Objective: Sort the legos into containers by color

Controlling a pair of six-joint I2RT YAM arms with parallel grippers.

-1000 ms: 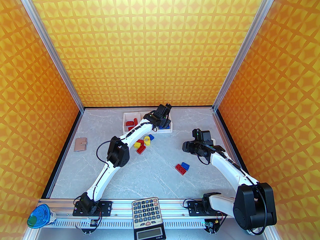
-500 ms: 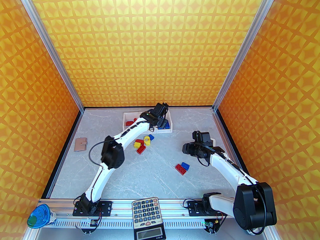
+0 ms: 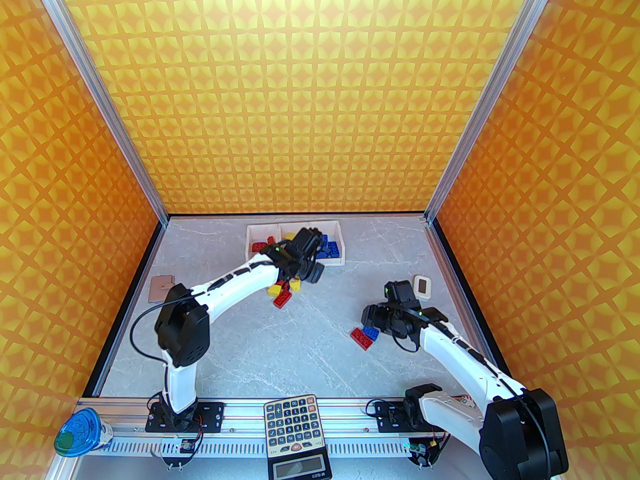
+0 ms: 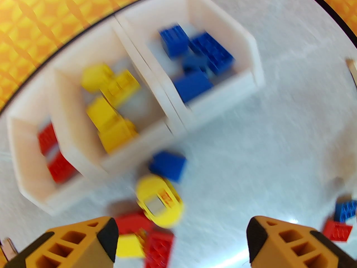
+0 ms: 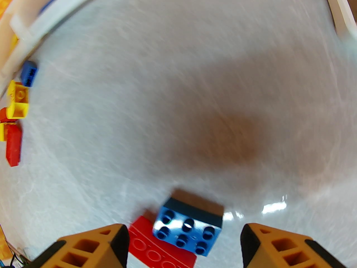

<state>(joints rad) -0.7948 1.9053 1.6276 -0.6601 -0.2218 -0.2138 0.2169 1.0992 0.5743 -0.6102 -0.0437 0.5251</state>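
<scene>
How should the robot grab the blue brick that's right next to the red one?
From straight above, pinching the two short ends of the blue six-stud plastic brick. It lies flat, studs up, and the flat red plastic brick sits close along one long side, so the ends look freer. The open right gripper hangs above it.

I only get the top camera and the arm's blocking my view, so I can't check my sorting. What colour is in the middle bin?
Observer: The left wrist camera shows yellow legos in the middle bin.
Operator: Is the right gripper holding the blue brick?
Observer: No. Its jaws are open, and the blue brick lies on the table just ahead, beside a red brick.
Operator: And the left gripper?
Observer: Open and empty, with a loose round yellow piece on the table ahead of it.
</scene>
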